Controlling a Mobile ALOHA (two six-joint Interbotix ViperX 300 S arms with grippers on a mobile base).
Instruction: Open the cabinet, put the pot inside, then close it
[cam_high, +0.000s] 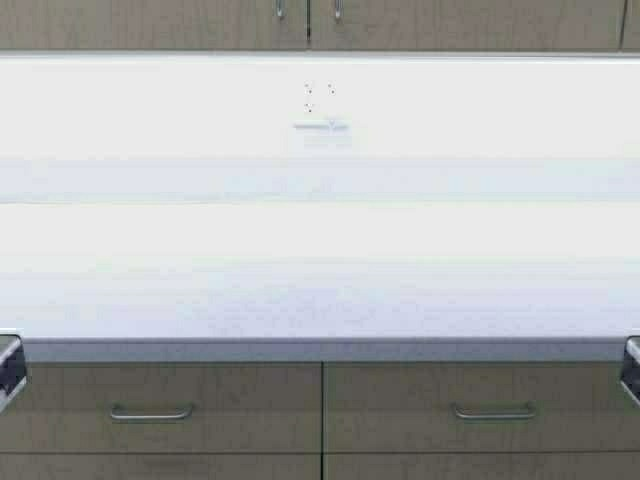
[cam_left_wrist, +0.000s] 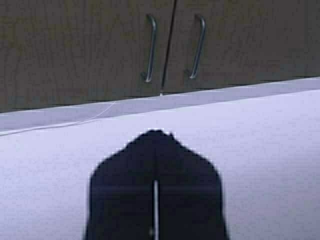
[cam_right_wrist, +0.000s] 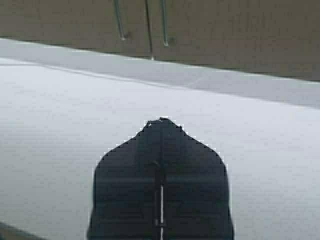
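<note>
Beige cabinet (cam_high: 300, 25) doors shut above the wide white countertop (cam_high: 320, 270).

A wide, white, smooth countertop (cam_high: 320, 270) fills the middle of the high view from the left edge to the right edge. Its grey front lip (cam_high: 320, 350) runs straight across the lower part of the frame. At the back it meets a white wall panel (cam_high: 320, 110) in the upper part of the frame, along a faint horizontal line. In both wrist views the same white surface spreads across the lower frame.
</note>
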